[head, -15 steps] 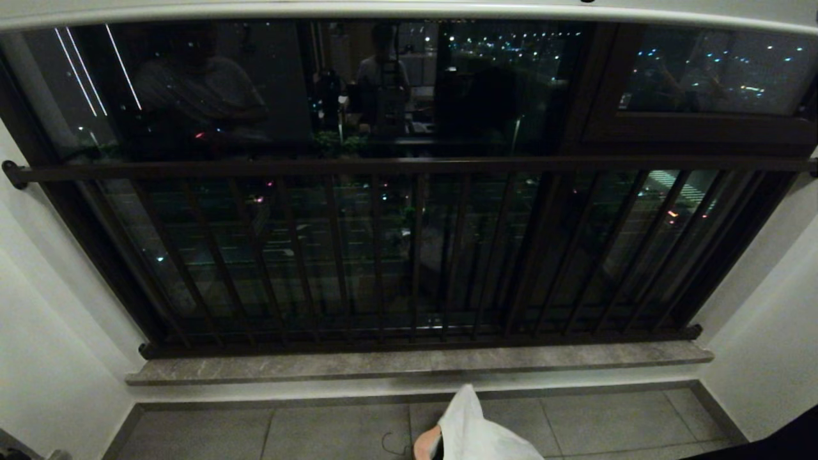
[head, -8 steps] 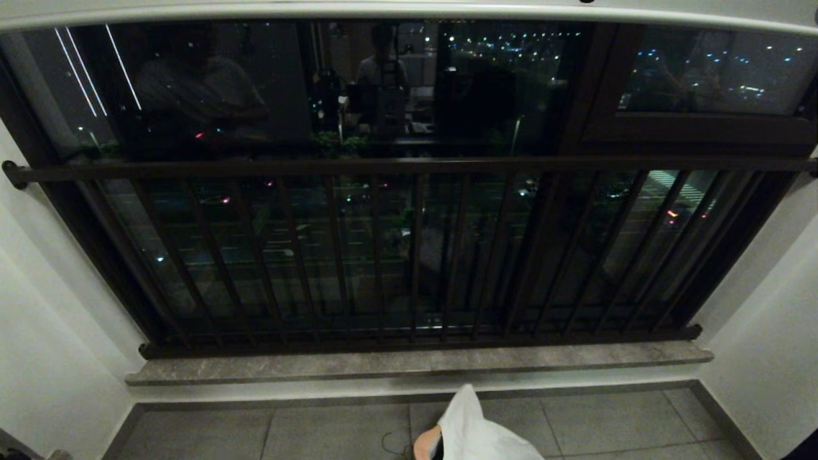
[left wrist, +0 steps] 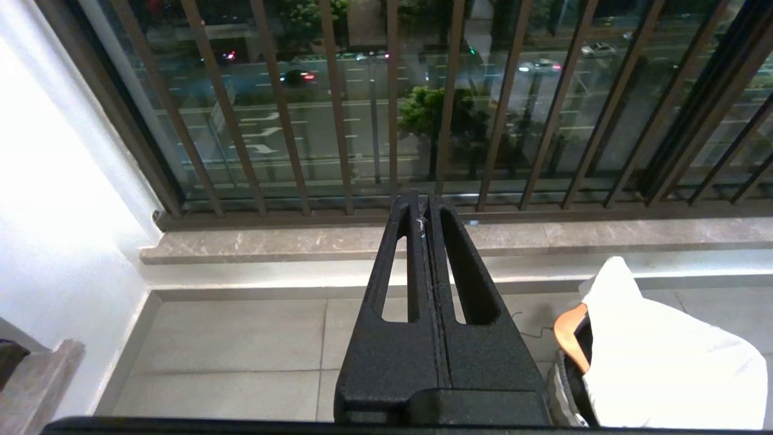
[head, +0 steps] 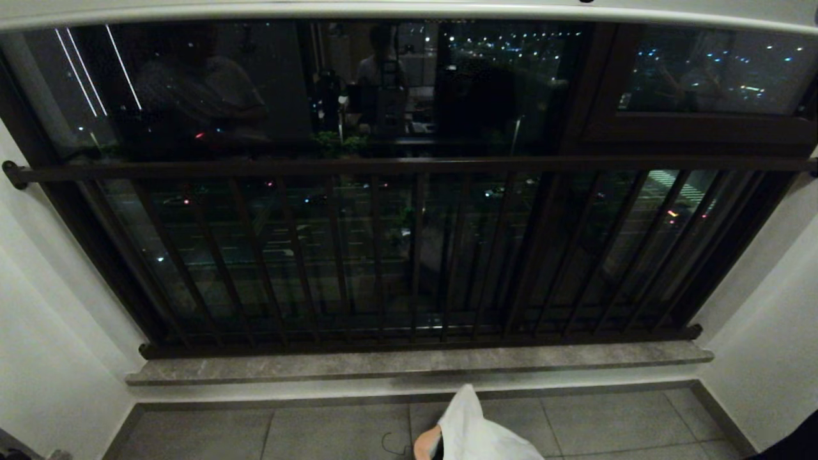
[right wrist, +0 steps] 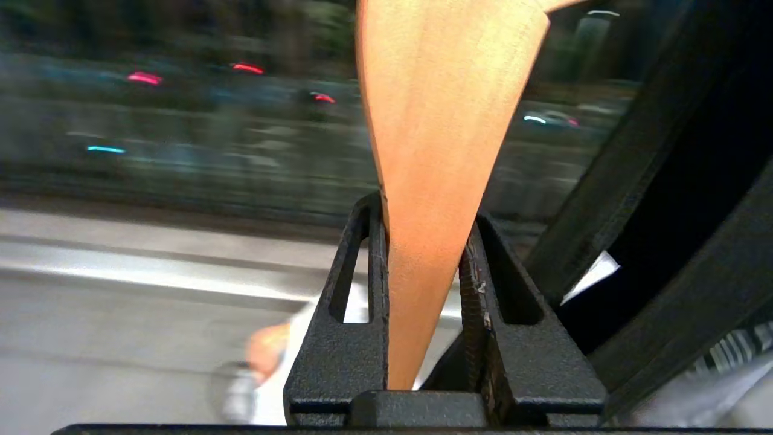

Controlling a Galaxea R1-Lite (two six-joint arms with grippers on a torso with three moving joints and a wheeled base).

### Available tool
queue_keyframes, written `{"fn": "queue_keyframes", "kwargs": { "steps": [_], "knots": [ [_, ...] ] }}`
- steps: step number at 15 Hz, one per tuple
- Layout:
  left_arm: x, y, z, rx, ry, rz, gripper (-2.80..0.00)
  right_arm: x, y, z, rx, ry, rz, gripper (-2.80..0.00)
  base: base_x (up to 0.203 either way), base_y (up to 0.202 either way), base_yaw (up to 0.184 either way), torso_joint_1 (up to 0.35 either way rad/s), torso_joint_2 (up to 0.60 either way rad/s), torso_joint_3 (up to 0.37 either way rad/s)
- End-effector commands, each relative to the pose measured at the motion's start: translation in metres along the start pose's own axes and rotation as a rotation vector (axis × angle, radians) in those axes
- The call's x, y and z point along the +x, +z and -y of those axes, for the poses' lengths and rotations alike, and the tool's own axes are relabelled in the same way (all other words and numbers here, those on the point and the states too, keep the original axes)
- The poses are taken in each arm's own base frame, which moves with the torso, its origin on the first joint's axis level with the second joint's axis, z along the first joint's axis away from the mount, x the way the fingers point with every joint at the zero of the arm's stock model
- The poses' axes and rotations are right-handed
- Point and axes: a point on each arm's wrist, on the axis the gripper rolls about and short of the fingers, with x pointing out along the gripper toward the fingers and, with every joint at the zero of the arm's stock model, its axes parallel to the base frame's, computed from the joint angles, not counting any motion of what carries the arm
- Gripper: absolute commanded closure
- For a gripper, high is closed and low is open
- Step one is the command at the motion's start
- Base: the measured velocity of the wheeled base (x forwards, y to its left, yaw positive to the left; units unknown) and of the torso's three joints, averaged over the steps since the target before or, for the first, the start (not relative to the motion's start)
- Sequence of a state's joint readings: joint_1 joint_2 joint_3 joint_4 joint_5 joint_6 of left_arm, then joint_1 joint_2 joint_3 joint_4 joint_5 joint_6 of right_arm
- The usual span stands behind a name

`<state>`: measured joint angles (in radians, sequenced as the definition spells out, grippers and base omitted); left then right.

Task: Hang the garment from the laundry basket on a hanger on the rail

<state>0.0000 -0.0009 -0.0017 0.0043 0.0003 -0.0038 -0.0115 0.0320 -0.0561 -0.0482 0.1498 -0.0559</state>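
A white garment (head: 476,431) is heaped over the laundry basket (left wrist: 557,386) on the floor at the near edge of the head view. The basket's orange handle (left wrist: 567,329) sticks out beside it. My right gripper (right wrist: 423,217) is shut on a wooden hanger (right wrist: 447,121), whose flat orange arm runs up between the fingers. It is outside the head view, where only a dark piece of that arm (head: 795,441) shows in the lower right corner. My left gripper (left wrist: 426,208) is shut and empty, parked above the floor to the left of the basket. The pale rail (head: 409,9) spans the top of the window.
A dark brown guard handrail (head: 409,166) with vertical bars fronts the window above a stone sill (head: 415,364). White walls close in on both sides. A dark shape (right wrist: 682,199) lies close beside the right gripper.
The dark right arm in the head view's lower right corner drew back almost out of view, then came partly in again. The garment and basket have not moved.
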Motion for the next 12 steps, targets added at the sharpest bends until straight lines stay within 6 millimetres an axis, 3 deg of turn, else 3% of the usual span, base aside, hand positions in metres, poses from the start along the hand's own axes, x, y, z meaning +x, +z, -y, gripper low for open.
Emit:
{"fn": "queue_keyframes", "kwargs": {
  "steps": [1, 3, 5, 8, 12],
  "knots": [
    [0.000, 0.000, 0.000, -0.001, 0.000, -0.002, 0.00, 0.004, 0.031, 0.000, 0.020, 0.116, 0.007, 0.00, 0.000, 0.000, 0.000, 0.000, 0.00, 0.000],
    [0.000, 0.000, 0.000, -0.001, 0.001, 0.000, 0.00, 0.019, 0.076, 0.002, 0.052, 0.232, -0.012, 0.00, 0.000, 0.000, 0.000, 0.000, 0.00, 0.000],
    [0.000, 0.000, 0.000, -0.001, 0.000, 0.000, 0.00, 0.024, 0.085, 0.002, 0.073, 0.284, -0.032, 0.00, 0.000, 0.000, 0.000, 0.000, 0.00, 0.000],
    [0.000, 0.000, 0.000, -0.001, 0.002, -0.001, 0.00, 0.008, 0.092, -0.001, 0.057, 0.319, 0.057, 0.00, 0.000, 0.000, 0.000, 0.000, 0.00, 0.000],
    [0.000, 0.000, 0.000, -0.001, 0.000, -0.003, 0.00, 0.023, 0.110, 0.001, 0.072, 0.405, 0.020, 0.00, 0.000, 0.000, 0.000, 0.000, 0.00, 0.000]
  ]
}}
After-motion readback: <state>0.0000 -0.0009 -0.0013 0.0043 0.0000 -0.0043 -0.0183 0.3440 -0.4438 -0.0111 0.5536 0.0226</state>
